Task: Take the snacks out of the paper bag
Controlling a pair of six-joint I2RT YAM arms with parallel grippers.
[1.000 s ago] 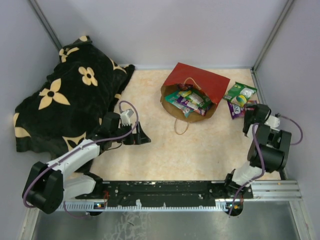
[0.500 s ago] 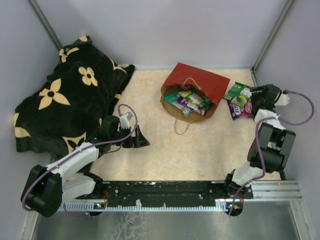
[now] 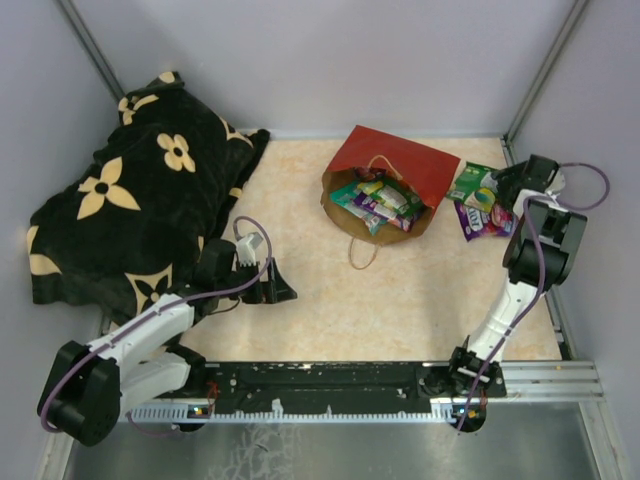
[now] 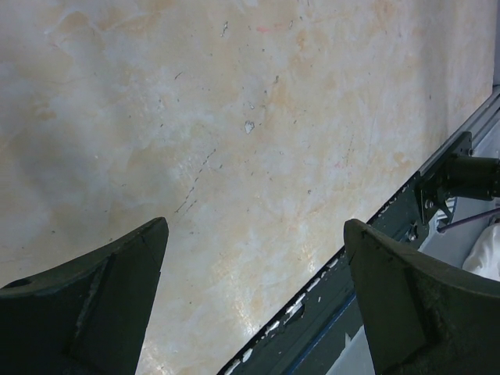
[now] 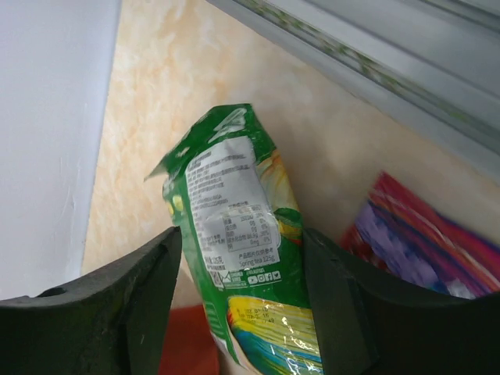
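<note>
Right of the bag (image 3: 400,165), the right gripper (image 5: 242,250) has its jaws touching both sides of a green packet (image 5: 234,195), likely to move it aside; whether the grip is firm cannot be told. More snacks (image 3: 378,200) crowd the bag's mouth. Left of it, the left gripper (image 4: 254,234) waits clear, jaws wide apart, over the tabletop (image 4: 234,117).

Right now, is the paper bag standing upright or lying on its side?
Lying on its side. The paper bag rests flat, its mouth gaping sideways, with snack packets visible inside.
</note>
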